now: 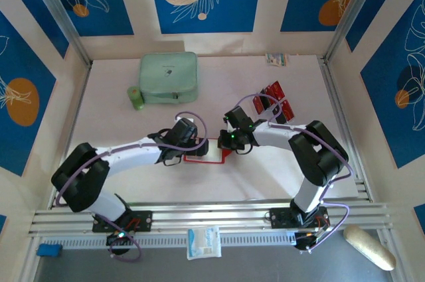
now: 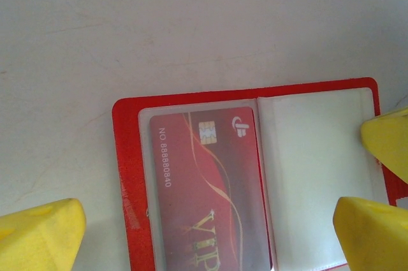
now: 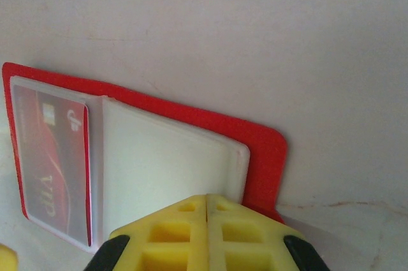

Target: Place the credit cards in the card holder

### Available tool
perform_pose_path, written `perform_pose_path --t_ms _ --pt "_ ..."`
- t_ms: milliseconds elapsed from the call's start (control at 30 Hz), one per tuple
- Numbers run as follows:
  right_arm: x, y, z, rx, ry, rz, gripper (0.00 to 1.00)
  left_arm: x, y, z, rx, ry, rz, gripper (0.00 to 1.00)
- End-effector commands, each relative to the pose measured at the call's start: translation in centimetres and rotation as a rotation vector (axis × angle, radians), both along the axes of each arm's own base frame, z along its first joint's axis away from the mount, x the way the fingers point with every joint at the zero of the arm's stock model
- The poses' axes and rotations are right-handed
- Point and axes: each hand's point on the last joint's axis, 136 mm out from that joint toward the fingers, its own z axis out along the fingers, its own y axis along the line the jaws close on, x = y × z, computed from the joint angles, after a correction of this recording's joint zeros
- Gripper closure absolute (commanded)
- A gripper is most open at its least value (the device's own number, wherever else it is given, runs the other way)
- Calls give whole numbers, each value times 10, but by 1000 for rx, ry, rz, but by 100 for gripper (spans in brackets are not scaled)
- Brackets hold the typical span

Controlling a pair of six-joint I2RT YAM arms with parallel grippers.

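Yellow-tipped right gripper [image 3: 207, 229] is clamped fully shut, with its tips right at the near edge of the card holder's [image 3: 264, 156] empty clear sleeve. Can't tell if it's actually pinching anything. Over on the other side, the left gripper [image 2: 210, 223] is spread wide, fingers straddling the open holder and not closed on it. The holder lies flat and open on the white desk [image 2: 191, 29] between the two arms. One credit card [image 2: 204, 188] sits in the other sleeve and reads "NO 888880840" and "VIP" in gold, next to a chip. More red cards [image 1: 275, 98] sit behind the right arm, well apart from the holder. A mint-green case [image 1: 168, 77] and a small green tube [image 1: 136, 98] are at the back left. Bare desk in front of the holder.
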Motion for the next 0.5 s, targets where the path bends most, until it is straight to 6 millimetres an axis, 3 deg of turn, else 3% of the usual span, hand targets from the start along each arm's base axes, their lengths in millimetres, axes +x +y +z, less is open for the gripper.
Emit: perform_pose_path --t_ms 0,467 --pt "-4 -2 -8 1 17 22 96 -1 -10 -2 -12 13 -20 1" --pt "-7 16 -5 60 38 71 99 -4 -12 -8 10 21 -41 1"
